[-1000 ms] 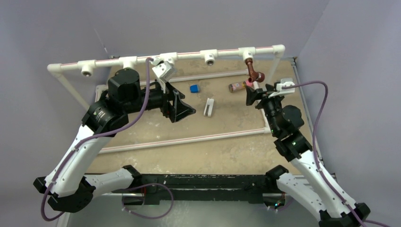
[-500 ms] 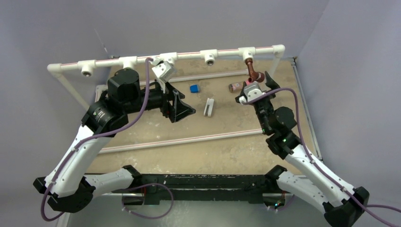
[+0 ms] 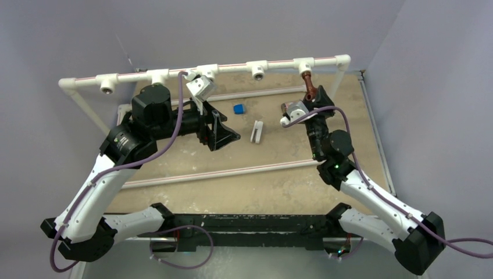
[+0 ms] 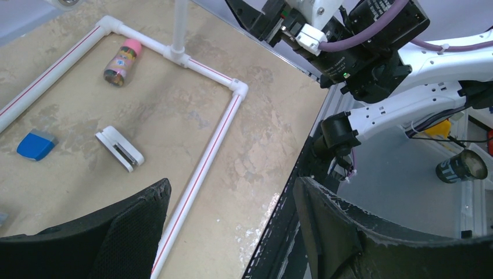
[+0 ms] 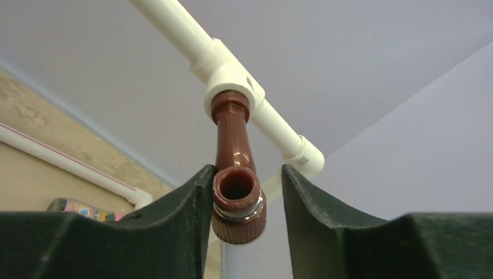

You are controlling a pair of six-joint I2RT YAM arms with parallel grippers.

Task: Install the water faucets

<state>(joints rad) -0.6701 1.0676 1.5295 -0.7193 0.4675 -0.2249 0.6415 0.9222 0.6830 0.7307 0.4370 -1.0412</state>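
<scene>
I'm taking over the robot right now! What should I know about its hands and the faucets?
Left gripper: open, empty, above the table.
Right gripper: closing, jaws on either side of the brown faucet; one finger touches it, the other shows a gap.
Done: the brown faucet hangs from a tee fitting on the white pipe; how tight, I cannot tell.
Left: probably grip and finish turning it. No second faucet is in view; an open socket waits.
</scene>
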